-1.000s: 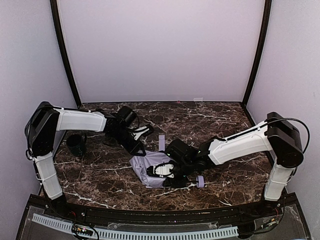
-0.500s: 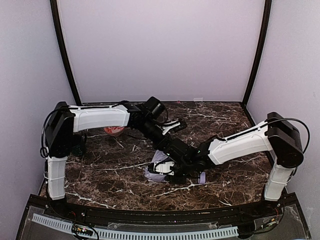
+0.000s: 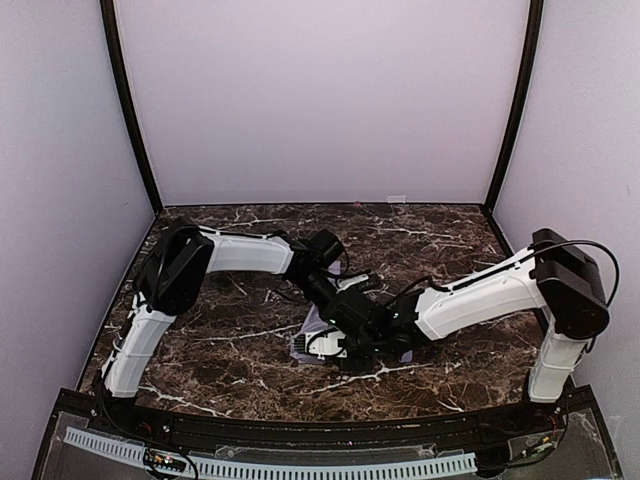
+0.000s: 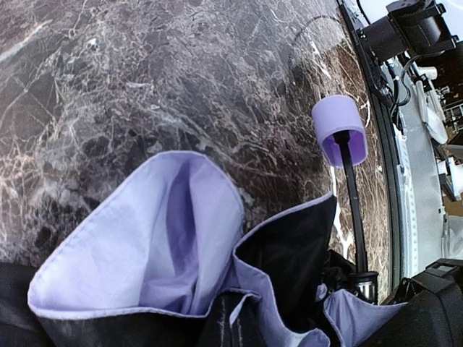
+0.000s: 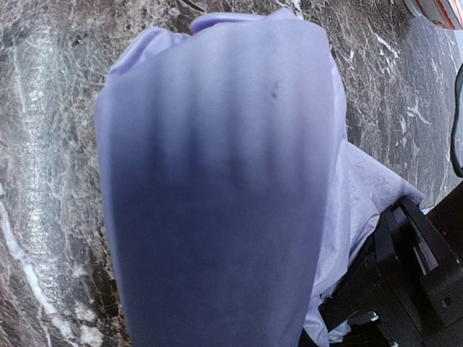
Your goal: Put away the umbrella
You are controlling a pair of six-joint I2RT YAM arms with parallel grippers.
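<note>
Umbrella: crumpled at the middle of the bench, between both arms.
Left gripper: clenched, apparently pinching a fabric fold.
Right gripper: draped in fabric; cannot tell its state.
Handling: light; cloth limp and slippery, shaft stiff.
Best hold: probably the shaft or handle, not loose cloth.

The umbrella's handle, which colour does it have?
The umbrella handle is pale lavender, on a thin black shaft; clearest in the left wrist view.

The umbrella lies on the table — centre, nearer the front (handle out beyond its fabric).
</note>
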